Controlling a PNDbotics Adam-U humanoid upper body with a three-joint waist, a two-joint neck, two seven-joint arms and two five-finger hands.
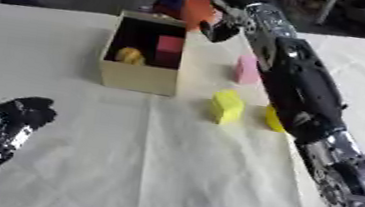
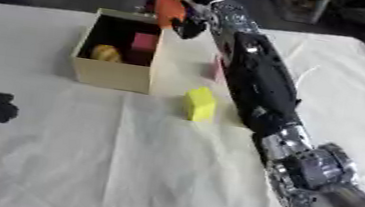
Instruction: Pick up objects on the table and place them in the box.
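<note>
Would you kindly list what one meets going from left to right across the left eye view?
Black left hand → open cardboard box → yellow rounded thing in the box → pink-red block in the box → yellow block on the cloth.

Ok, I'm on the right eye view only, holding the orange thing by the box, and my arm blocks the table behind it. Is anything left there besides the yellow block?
Observer: Yes. The left eye view shows a pink block on the cloth, right of the box, close beside your right arm.
Operator: Anything else behind the arm?
Observer: A second yellow thing, just right of the yellow block. The forearm partly covers it, so I cannot tell its shape.
</note>
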